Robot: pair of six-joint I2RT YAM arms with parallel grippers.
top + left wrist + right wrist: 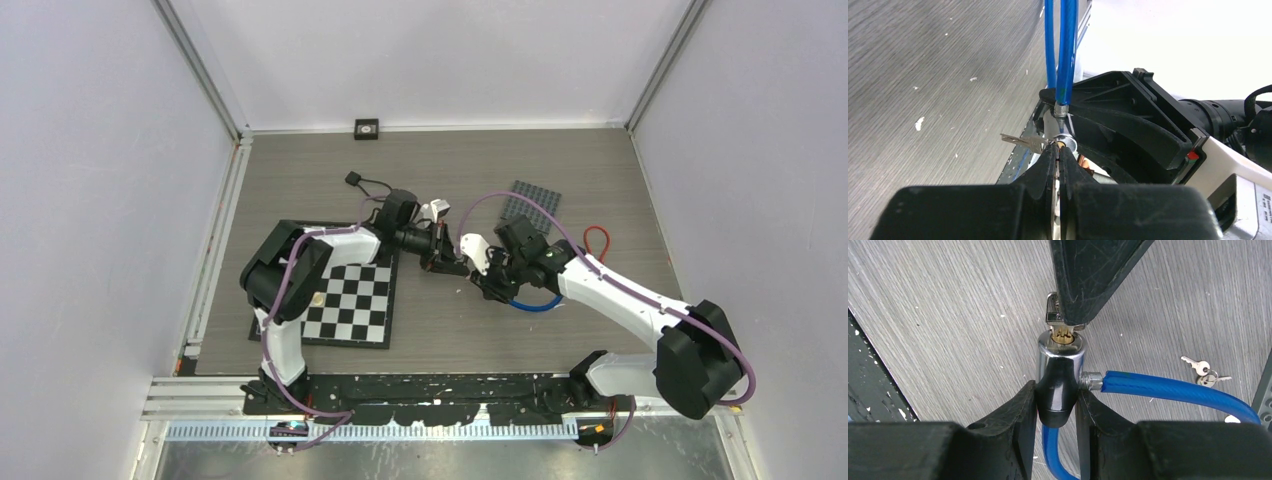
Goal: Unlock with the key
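My right gripper is shut on the black and chrome lock body of a blue cable lock. My left gripper is shut on a silver key whose blade sits in the brass keyhole at the lock's chrome end. In the left wrist view a second key of the same ring sticks out left of my fingers, beside the chrome lock end. In the top view both grippers meet at mid-table, with the blue cable loop below the right wrist.
A spare pair of small keys lies on the wood table behind the lock. A black-and-white chessboard lies at the left, a grey studded plate and a red cable loop behind the right arm.
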